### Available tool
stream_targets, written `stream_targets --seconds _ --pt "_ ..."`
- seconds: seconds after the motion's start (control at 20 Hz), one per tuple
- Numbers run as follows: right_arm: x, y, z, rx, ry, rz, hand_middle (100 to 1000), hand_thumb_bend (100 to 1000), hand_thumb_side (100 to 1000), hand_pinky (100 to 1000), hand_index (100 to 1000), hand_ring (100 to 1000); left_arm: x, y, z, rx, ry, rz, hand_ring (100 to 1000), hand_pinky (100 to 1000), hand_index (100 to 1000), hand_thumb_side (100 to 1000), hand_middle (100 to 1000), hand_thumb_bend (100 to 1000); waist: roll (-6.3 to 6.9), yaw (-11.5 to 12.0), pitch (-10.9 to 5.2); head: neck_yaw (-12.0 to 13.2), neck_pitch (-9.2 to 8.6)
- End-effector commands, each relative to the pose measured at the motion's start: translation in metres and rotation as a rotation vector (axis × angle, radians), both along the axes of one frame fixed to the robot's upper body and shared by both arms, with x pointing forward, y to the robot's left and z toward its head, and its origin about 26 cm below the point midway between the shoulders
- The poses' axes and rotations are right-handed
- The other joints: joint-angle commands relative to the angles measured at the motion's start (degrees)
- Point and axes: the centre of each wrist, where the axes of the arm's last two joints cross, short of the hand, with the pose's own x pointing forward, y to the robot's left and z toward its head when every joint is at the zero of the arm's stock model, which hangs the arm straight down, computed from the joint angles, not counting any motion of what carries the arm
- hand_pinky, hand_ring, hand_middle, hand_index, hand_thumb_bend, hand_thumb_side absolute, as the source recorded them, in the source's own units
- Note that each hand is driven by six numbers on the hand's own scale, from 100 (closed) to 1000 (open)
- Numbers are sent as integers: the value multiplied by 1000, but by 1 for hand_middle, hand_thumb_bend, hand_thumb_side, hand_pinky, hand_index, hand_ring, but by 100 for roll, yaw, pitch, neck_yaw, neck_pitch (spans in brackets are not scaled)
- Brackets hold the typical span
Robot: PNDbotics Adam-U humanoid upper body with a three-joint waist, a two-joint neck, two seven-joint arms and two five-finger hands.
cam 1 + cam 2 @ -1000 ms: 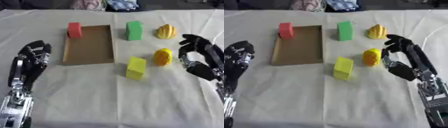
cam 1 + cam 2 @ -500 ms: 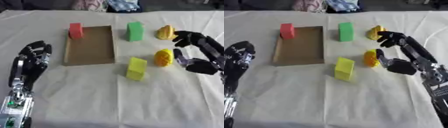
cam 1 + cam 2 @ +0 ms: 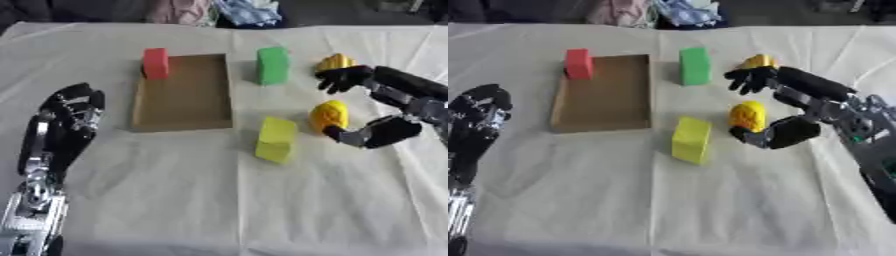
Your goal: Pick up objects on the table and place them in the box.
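Observation:
A brown box (image 3: 183, 95) lies left of centre, with a red block (image 3: 156, 63) standing at its far left corner. Right of the box stands a green block (image 3: 272, 65), and a yellow-green block (image 3: 276, 138) lies nearer. My right hand (image 3: 807, 86) is open and spans a rounded yellow object (image 3: 748, 115). Its fingers (image 3: 750, 79) reach past that object's far side, beside an orange-yellow object (image 3: 333, 62). The thumb (image 3: 756, 136) sits at the yellow object's near side. At the lower left my left hand (image 3: 65, 120) rests open, well clear of the box.
A white cloth (image 3: 219, 200) covers the table. Bundled clothing (image 3: 219, 10) lies along the far edge. The box holds the red block inside.
My right hand has moved left and farther away, its fingers now beside the orange-yellow object and its thumb under the rounded yellow one. The blocks and my left hand stay put.

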Motion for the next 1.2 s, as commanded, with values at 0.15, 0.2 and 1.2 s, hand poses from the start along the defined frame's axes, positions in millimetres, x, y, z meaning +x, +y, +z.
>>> stream_targets --seconds 0.15,0.2,1.2 --pt "9 -3 10 -133 11 16 867 417 445 803 999 832 0 2 6 26 -15 -8 680 700 774 485 712 361 -74 7 -178 19 27" --pt "11 -2 10 -151 19 25 881 421 449 808 1000 842 0 2 5 26 -14 -9 680 700 774 485 712 361 -70 5 -180 19 27" --pt "39 36 9 -272 91 121 916 423 492 816 1000 857 -1 1 3 28 -3 -15 680 700 775 487 712 359 -38 -3 -193 11 27"
